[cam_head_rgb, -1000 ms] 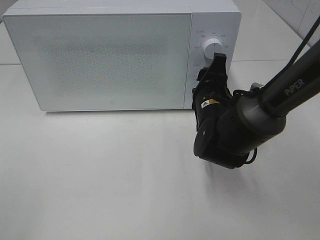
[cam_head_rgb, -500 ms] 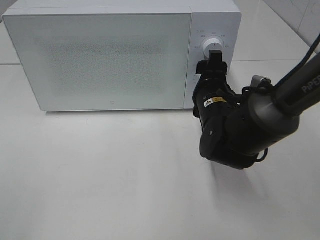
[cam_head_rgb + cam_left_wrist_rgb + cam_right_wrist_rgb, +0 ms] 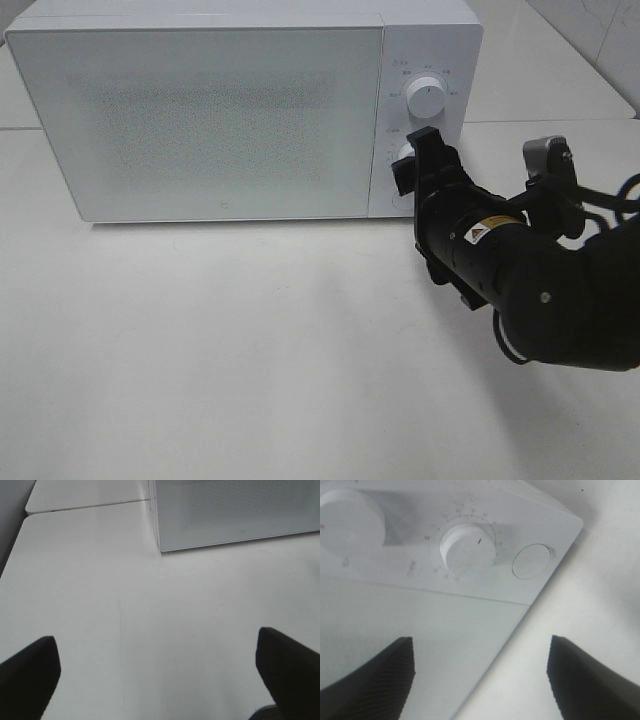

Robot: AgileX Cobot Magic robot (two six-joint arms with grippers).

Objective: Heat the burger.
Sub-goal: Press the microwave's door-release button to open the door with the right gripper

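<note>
Starting on the left, the left gripper (image 3: 156,645) is hanging over the white table (image 3: 90,580) in front of the microwave (image 3: 200,120), off toward its left front corner. Its two dark fingers (image 3: 27,675) are standing wide apart and gripping nothing, with only bare tabletop showing between them. The high view is not catching this gripper at all.

Moving across, the microwave is sitting on the table with its big frosted door (image 3: 210,60) shut flat, and nothing is reading through that speckled panel. As for the burger, no view is showing it, and I cannot tell where it is.

On to the microwave's control strip (image 3: 440,150), right of the door. The upper knob (image 3: 427,98) is standing clear. Just below it, the right gripper (image 3: 480,650) is poking its black tips in at the lower knob (image 3: 468,542).

From the right wrist view, that lower knob is carrying a thin red mark on its face, and a round button (image 3: 531,561) is sitting beside it toward the microwave's bottom corner. The gripper's jaws are parted with open space between them, clamping nothing. The knob is looking a little ahead of the tips rather than between them.

Further right of the microwave, the right arm (image 3: 560,290) is reaching in low over the table, bulky and black, with a small silver unit (image 3: 545,155) riding on top.
</note>
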